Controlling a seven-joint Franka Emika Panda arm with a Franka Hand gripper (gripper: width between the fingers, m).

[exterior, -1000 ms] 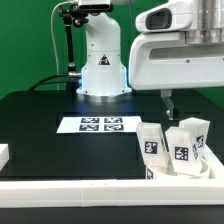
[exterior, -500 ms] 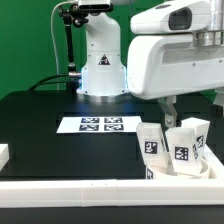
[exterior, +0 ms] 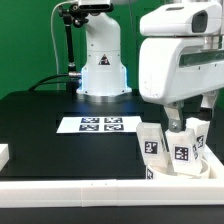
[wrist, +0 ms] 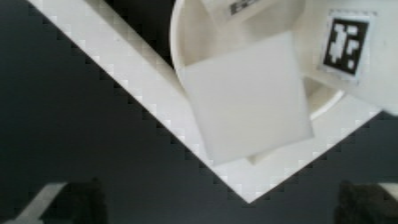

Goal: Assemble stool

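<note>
Going left to right across the exterior view: there's a small white block at the far left edge on the black counter, then the marker board in the middle of the frame, and the robot base behind it at upper centre. A long white border rail runs along the bottom.

All the stool stuff is crammed in the lower right corner: three tagged stool legs standing upright, with the round seat poking out underneath them, partly hidden.

The gripper hovers right over that pile, jaws spread fully wide with nothing in them.

My worry: the legs are packed tight together and hard against the rails. Coming down here, one finger could land on top of a leg or knock its neighbour over, since there's hardly any gap. The wrist view mostly shows one leg filling the corner, so clearance looks slim.
</note>
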